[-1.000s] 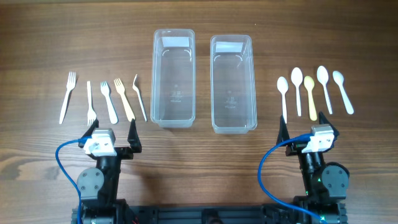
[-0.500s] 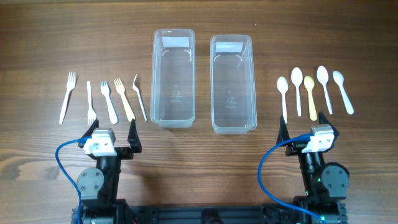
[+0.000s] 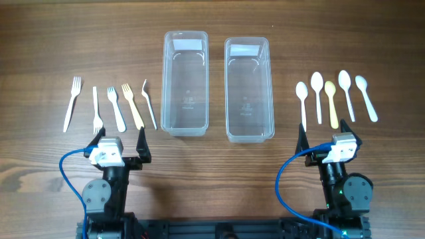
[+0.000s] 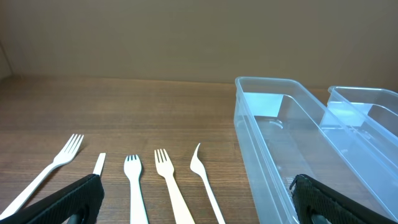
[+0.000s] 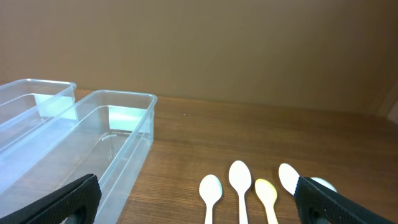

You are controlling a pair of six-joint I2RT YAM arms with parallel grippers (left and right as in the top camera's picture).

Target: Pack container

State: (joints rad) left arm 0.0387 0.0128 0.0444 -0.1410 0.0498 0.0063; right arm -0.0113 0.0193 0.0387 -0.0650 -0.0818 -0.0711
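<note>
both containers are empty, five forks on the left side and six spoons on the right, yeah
Not six: the overhead view shows five spoons on the right. The rest holds: both containers are empty, five forks on the left.

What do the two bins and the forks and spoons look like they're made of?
Both bins look like clear, glossy plastic: the wooden table shows through them. The forks and spoons look like thin moulded plastic, mostly white, one of each pale yellow; finish hard to judge.
</note>
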